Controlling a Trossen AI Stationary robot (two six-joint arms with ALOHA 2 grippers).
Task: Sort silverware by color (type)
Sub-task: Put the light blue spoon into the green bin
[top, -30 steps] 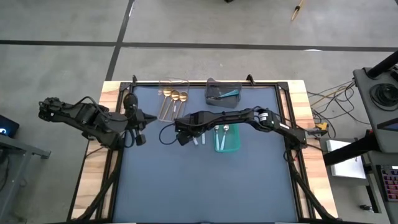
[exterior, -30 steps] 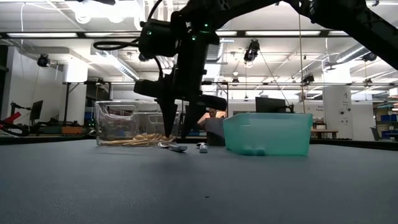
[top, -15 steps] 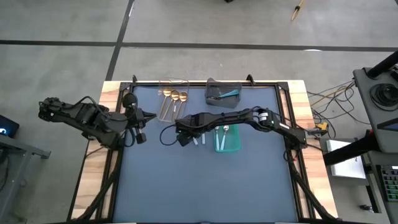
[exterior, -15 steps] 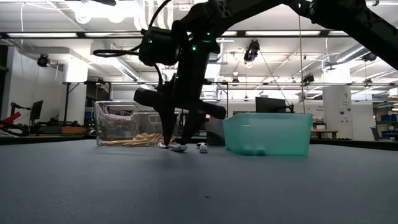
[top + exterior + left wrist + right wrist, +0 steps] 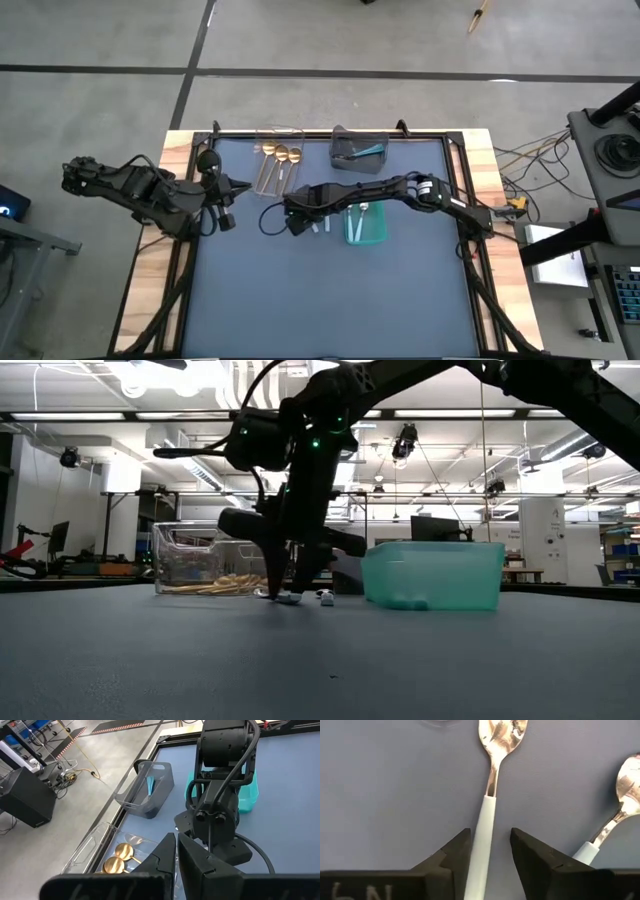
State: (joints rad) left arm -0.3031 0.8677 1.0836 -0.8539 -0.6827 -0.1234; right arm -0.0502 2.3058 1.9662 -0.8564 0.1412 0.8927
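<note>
Two spoons with silver bowls and light-blue handles lie flat on the blue mat: one (image 5: pixel 487 815) between my right gripper's fingers, the other (image 5: pixel 615 815) beside it. My right gripper (image 5: pixel 297 222) points steeply down over the first spoon (image 5: pixel 290 598). It is open, one finger on each side of the handle, and I see no touch. Gold spoons (image 5: pixel 282 153) lie in the clear bin (image 5: pixel 268 172). Teal-handled spoons (image 5: pixel 362 152) lie in the grey bin (image 5: pixel 345 140). My left gripper (image 5: pixel 175 865) is shut and holds nothing, raised at the table's left (image 5: pixel 222 205).
The teal bin (image 5: pixel 372 235) stands just right of my right gripper and holds light-blue-handled spoons (image 5: pixel 360 210). In the low view the clear bin (image 5: pixel 205 557) and the teal bin (image 5: pixel 432 575) stand on either side of the gripper. The near half of the mat (image 5: pixel 330 300) is bare.
My right gripper has sunk toward the mat and now has its fingertips down around the light-blue handle of the spoon. The spoons have not moved.
</note>
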